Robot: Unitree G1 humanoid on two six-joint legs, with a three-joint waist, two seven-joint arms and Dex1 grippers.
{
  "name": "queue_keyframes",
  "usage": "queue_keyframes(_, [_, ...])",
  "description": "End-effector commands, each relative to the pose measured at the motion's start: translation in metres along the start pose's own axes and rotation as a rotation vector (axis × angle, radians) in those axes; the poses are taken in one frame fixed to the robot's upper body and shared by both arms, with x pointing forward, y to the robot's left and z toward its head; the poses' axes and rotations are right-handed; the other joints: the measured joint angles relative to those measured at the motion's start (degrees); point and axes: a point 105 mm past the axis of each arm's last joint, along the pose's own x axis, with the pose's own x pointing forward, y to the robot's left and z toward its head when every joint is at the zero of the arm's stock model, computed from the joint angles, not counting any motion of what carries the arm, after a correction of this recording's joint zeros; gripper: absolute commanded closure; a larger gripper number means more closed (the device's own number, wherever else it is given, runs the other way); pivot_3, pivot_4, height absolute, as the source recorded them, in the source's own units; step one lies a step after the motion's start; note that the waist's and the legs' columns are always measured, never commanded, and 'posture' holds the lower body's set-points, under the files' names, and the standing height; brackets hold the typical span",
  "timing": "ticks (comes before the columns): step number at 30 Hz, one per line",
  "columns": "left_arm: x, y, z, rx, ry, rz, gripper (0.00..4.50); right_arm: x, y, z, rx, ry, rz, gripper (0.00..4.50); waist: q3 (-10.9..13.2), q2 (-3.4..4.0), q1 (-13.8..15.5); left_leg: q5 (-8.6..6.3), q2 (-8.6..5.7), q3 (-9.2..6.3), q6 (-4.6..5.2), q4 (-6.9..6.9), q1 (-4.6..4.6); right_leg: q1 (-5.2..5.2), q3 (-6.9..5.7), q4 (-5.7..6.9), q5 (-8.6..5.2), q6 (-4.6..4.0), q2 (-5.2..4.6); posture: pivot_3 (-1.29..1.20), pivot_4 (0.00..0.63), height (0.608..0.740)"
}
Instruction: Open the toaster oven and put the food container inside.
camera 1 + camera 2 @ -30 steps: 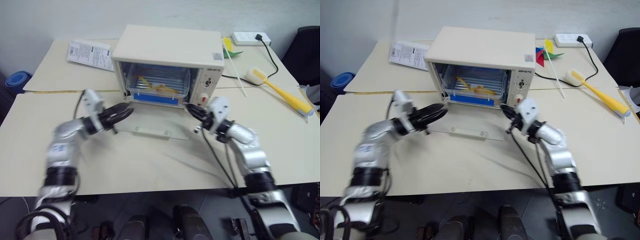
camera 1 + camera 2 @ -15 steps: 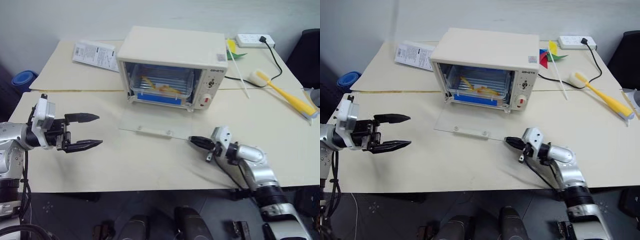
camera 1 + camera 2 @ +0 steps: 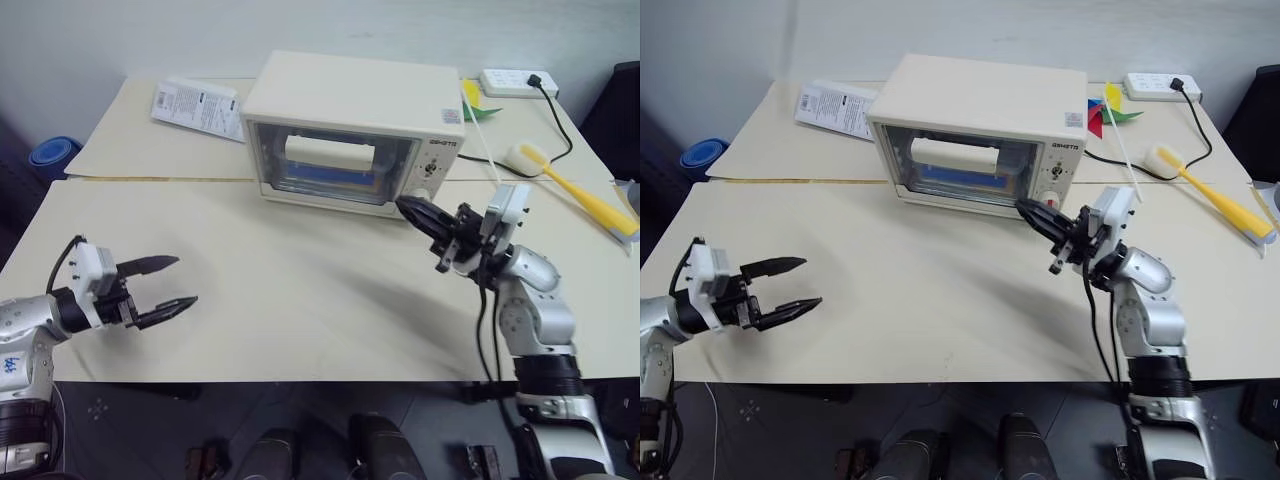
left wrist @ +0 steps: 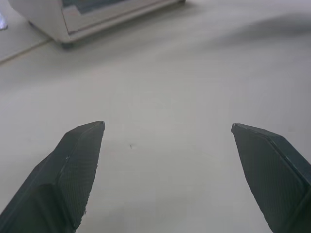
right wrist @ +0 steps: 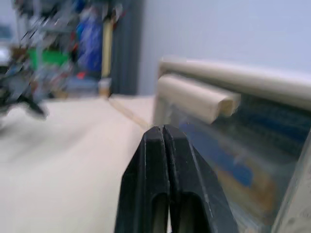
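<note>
A cream-white toaster oven sits toward the back of a pale beige table, its glass door shut upright with the cream bar handle across the upper part of the glass. Behind the glass lies the food container, visible as a blue band with a hint of yellow-orange low inside the oven. The knobs and a red button run down the panel on the oven's right side. The right gripper is raised just in front of the oven's lower right corner, near that panel, its two black fingers pressed together with nothing between them; the right wrist view shows the fingers touching along their length, with the handle and glass door close beyond. The left gripper hovers over the bare table near the left front edge, well apart from the oven, its two fingers spread wide and empty; the left wrist view shows plain tabletop between the fingertips. Behind the oven to the left lies a white printed leaflet. To the right lie a yellow brush, a coloured pinwheel on a white stick, and a white power strip with a black cable
</note>
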Motion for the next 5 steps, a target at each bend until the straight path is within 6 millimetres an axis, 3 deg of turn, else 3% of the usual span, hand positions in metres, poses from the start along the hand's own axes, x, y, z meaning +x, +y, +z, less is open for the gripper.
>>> queue_keyframes(1, [0.0,-0.008,0.008,0.061,-0.016,0.029,0.0,-0.021,0.022,-0.015,-0.046,0.133,0.134,3.22,0.0,0.0,0.2,0.0,0.0,0.0,0.01,0.0,0.0,0.02,0.01,0.0,0.0,0.0,-0.01,0.0,0.15,0.74])
queue_keyframes(5, [0.003,-0.024,0.008,0.046,-0.031,0.049,0.0,-0.044,0.023,-0.029,-0.041,0.196,0.112,1.88,0.0,0.0,0.0,-0.01,0.0,0.1,0.02,0.04,0.03,0.03,0.1,0.02,0.0,0.0,0.0,0.0,0.15,0.74])
